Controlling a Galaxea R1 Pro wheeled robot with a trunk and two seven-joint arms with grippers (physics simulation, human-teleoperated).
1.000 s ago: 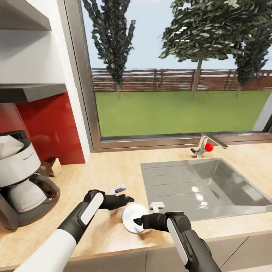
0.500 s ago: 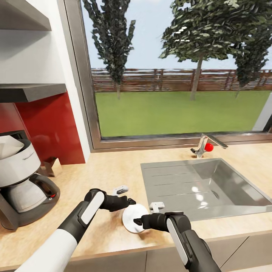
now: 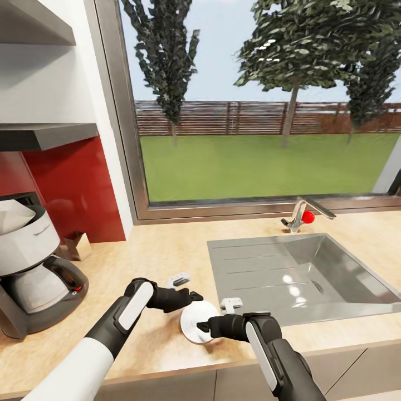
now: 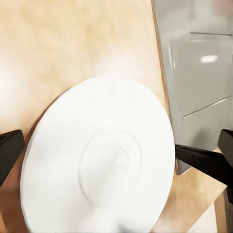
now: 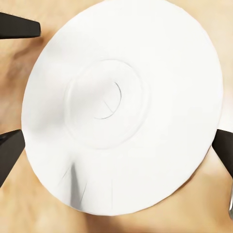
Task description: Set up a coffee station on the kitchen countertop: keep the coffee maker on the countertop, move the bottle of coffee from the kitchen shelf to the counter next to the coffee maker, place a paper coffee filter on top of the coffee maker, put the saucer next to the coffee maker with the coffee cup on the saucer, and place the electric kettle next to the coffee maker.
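The saucer [image 3: 197,321] lies flat between the 2 open end effectors, left end effector [image 3: 192,296] and right end effector [image 3: 203,325]; the right looks nearer.

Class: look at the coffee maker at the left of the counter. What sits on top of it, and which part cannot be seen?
A white paper coffee filter sits in the top of the coffee maker. The filter's lower part is hidden inside the pale grey basket.
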